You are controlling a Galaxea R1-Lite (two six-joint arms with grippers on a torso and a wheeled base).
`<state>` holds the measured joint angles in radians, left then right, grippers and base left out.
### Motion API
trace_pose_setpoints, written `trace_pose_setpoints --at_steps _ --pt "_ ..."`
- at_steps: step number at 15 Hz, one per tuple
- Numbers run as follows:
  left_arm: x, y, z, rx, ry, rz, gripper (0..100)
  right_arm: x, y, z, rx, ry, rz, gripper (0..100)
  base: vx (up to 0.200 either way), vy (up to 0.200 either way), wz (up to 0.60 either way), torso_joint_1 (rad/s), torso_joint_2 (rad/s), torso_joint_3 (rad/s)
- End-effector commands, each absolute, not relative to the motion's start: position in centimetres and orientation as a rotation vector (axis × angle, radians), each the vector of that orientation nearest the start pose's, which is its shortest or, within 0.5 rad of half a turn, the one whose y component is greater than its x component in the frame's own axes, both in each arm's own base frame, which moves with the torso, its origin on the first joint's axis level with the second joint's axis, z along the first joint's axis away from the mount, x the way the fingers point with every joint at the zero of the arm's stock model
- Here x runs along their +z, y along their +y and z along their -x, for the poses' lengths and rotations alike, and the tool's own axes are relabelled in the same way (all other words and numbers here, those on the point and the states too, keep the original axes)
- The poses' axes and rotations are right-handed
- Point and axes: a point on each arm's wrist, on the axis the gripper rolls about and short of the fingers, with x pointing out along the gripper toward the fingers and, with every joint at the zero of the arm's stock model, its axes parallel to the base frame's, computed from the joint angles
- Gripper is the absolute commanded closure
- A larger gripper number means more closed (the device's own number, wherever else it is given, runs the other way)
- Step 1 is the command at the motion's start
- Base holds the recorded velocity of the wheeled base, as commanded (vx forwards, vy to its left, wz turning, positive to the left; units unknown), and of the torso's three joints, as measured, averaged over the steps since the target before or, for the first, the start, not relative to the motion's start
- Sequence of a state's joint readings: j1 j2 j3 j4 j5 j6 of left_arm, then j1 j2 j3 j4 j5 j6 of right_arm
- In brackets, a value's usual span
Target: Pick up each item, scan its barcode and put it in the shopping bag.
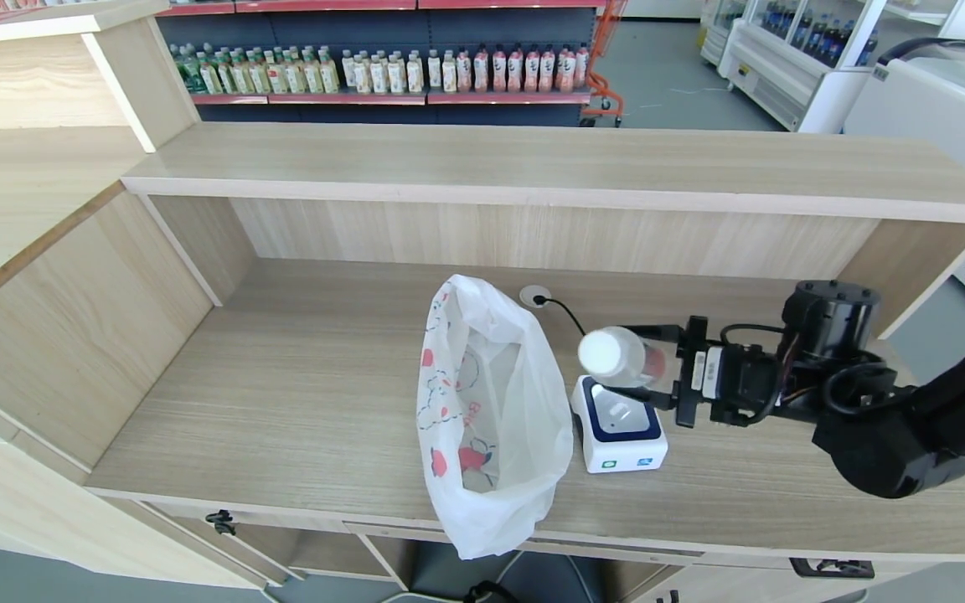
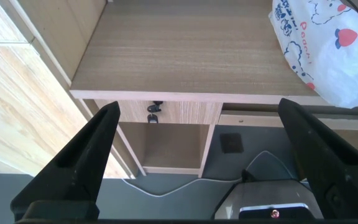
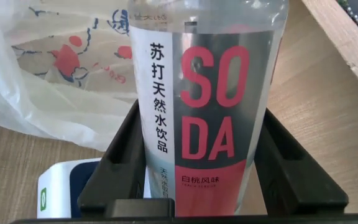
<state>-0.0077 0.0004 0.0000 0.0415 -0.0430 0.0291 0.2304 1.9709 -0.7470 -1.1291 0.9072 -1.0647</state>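
Location type: retail shop, checkout station. Indicators:
- a light wood-grain checkout counter (image 1: pixel 281 394)
- a white box-shaped barcode scanner with a dark blue top (image 1: pixel 619 427), directly under the right gripper (image 1: pixel 629 360), which clamps a clear plastic soda bottle with a red label (image 1: pixel 612 356)
- a white printed plastic shopping bag (image 1: pixel 491 419), just beside the fingertips
- red-edged shelves of bottled drinks (image 1: pixel 382 71) and white glass-door refrigerated cabinets (image 1: pixel 792 50), well beyond the gripper

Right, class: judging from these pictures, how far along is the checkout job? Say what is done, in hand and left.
Done: the bottle is picked up, gripped in the right pincer. In hand: it hangs just above the scanner, so scanning seems underway. Left: dropping it into the shopping bag, which looks empty. The left pincer is open, holding nothing.
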Motion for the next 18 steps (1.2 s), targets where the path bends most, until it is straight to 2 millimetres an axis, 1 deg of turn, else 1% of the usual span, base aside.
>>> trace_pose_setpoints --at_steps 1,3,4,6,7,8,9,10,11,13,15,17,18 --pt "7.1 -0.1 2.3 -0.051 0.041 -0.028 0 18.7 7.6 -29.9 0.957 -0.544 0.83 100 0.0 0.0 0.0 0.0 0.0 0.0" --pt "7.1 -0.1 2.3 -0.051 0.041 -0.03 0 21.5 5.6 -28.5 0.772 -0.486 0.749 100 0.0 0.0 0.0 0.0 0.0 0.0" --pt "7.1 -0.1 2.3 -0.051 0.041 -0.028 0 22.2 4.6 -28.1 0.69 -0.439 0.709 100 0.0 0.0 0.0 0.0 0.0 0.0" --pt "7.1 -0.1 2.3 -0.051 0.041 -0.03 0 22.2 2.2 -27.6 0.526 -0.323 0.658 100 0.0 0.0 0.0 0.0 0.0 0.0" --pt "7.1 -0.1 2.3 -0.051 0.041 -0.028 0 21.6 0.5 -27.2 0.445 -0.225 0.625 100 0.0 0.0 0.0 0.0 0.0 0.0" --pt "7.1 -0.1 2.3 -0.051 0.041 -0.028 0 21.4 -0.4 -27.0 0.422 -0.174 0.582 100 0.0 0.0 0.0 0.0 0.0 0.0" --pt "7.1 -0.1 2.3 -0.051 0.041 -0.03 0 21.5 -0.7 -26.7 0.421 -0.144 0.48 100 0.0 0.0 0.0 0.0 0.0 0.0" --pt "7.1 -0.1 2.3 -0.051 0.041 -0.03 0 21.3 -0.6 -26.2 0.432 -0.111 0.324 100 0.0 0.0 0.0 0.0 0.0 0.0" --pt "7.1 -0.1 2.3 -0.051 0.041 -0.03 0 21.1 -0.5 -25.6 0.425 -0.089 0.218 100 0.0 0.0 0.0 0.0 0.0 0.0" --pt "7.1 -0.1 2.3 -0.051 0.041 -0.028 0 20.7 0.1 -25.6 0.385 -0.104 0.155 100 0.0 0.0 0.0 0.0 0.0 0.0" --pt "7.1 -0.1 2.3 -0.051 0.041 -0.028 0 21.1 1.3 -25.7 0.377 -0.118 0.048 100 0.0 0.0 0.0 0.0 0.0 0.0" --pt "7.1 -0.1 2.3 -0.051 0.041 -0.028 0 21.1 2.4 -26.4 0.379 -0.116 0.031 100 0.0 0.0 0.0 0.0 0.0 0.0" --pt "7.1 -0.1 2.3 -0.051 0.041 -0.03 0 21.0 2.9 -26.4 0.399 -0.114 0.031 100 0.0 0.0 0.0 0.0 0.0 0.0"
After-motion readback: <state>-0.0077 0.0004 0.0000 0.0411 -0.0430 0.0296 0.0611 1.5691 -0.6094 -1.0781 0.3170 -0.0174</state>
